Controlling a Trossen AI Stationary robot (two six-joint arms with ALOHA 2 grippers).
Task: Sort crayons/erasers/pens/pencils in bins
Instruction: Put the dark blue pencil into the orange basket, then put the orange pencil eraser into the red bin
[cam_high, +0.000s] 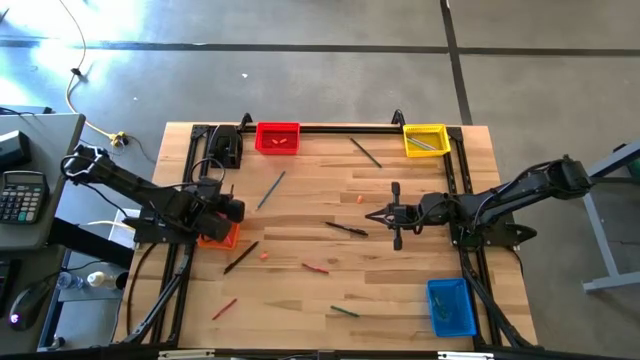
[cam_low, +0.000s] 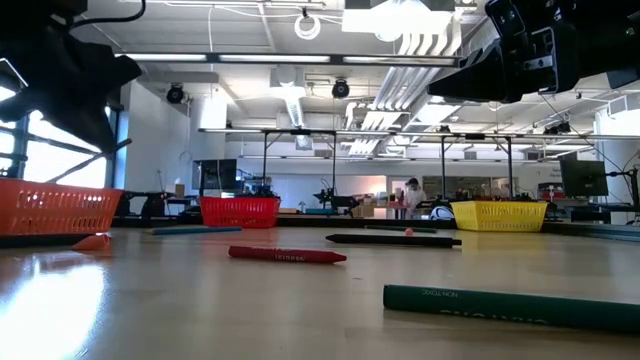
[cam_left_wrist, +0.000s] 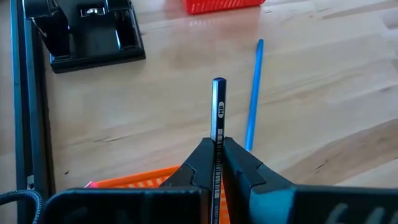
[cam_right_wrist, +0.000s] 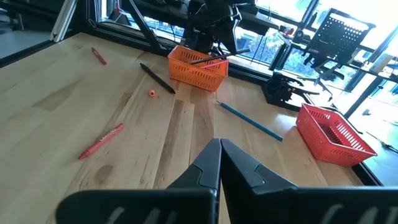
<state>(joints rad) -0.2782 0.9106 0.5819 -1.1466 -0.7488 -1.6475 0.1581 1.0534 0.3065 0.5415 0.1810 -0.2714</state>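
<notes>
Over the orange bin (cam_high: 218, 236) at the tabletop's (cam_high: 320, 290) left edge, the left gripper (cam_left_wrist: 217, 163) held its fingers clamped on a dark pencil (cam_left_wrist: 217, 118), marked stick pointing forward out of the fingers, long axis in line with the gripper's reach and roughly level. From the right wrist view the stick hung across the top of the orange bin, not yet inside. Judged step: delivering this pencil to the orange bin; next move calls for lowering slightly and parting the fingers so it drops lengthwise within the walls rather than bridging the rim. Right gripper (cam_right_wrist: 219, 163) waited near the tabletop's middle right, fingers together, holding nothing. A blue pencil (cam_high: 270, 190) lay diagonally just beyond, towards the red bin (cam_high: 277, 137). Several sticks remained loose on the tabletop; sorting looked well short of done.
</notes>
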